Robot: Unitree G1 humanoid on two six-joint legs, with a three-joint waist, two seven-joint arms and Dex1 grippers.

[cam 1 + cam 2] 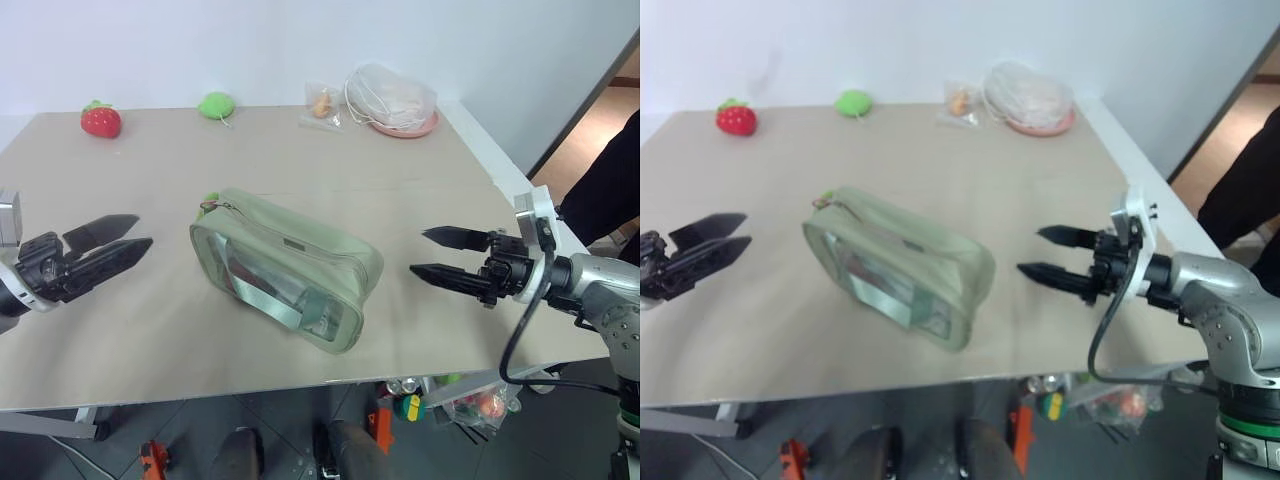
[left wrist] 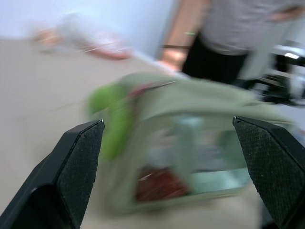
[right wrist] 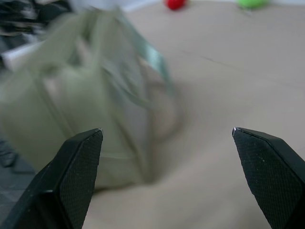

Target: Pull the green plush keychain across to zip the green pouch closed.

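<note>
The green pouch (image 1: 285,265) lies on its side in the middle of the table, clear side and strap handle facing me, red items inside seen in the left wrist view. The green plush keychain (image 1: 211,200) sits at the pouch's far-left top corner, a lime blur (image 2: 107,114) in the left wrist view. My left gripper (image 1: 143,230) hovers open to the left of the pouch, pointing at that end. My right gripper (image 1: 418,251) hovers open to the right of the pouch, pointing at its other end. Neither touches the pouch.
At the table's back edge lie a red strawberry plush (image 1: 100,120), a rounded green plush (image 1: 216,105), a small packet (image 1: 322,105) and a bagged pink plate (image 1: 395,100). A person (image 1: 612,190) stands at the right. The front table edge (image 1: 300,385) runs close below the pouch.
</note>
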